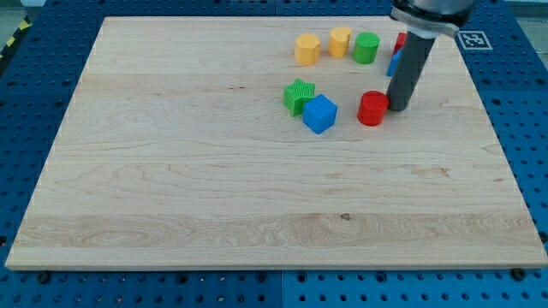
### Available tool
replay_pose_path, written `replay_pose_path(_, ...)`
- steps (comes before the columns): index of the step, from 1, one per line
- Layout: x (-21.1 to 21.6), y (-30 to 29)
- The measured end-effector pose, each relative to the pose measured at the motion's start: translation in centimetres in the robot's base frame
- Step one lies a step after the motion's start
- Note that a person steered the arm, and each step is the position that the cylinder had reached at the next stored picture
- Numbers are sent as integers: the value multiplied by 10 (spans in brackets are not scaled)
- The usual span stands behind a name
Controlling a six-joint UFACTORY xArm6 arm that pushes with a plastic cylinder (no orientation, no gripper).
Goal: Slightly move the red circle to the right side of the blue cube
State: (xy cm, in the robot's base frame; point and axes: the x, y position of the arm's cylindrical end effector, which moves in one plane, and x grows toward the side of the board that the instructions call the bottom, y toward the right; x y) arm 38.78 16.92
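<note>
Right of the blue cube (319, 114), small gap between, sits the red circle (372, 109); my tip (399, 109) touches its right side. No claw fitted. Bare board (214, 188) below.

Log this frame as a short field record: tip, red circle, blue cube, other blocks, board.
tip: my tip is down on the board, right beside the red circle on the view's right
red circle: red circle sits to the view's right of the blue cube, a gap between them
blue cube: blue cube is touching the green star at its upper left
other blocks: yellow hexagon, yellow cylinder, green cylinder in a row near the view's top; red and blue pieces partly hidden behind the rod
board: wooden board
</note>
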Motion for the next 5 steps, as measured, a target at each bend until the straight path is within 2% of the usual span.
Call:
replay_pose_path(1, -16, -2)
replay_pose_path(2, -13, -15)
replay_pose_path(4, 16, -24)
replay_pose_path(5, -11, -20)
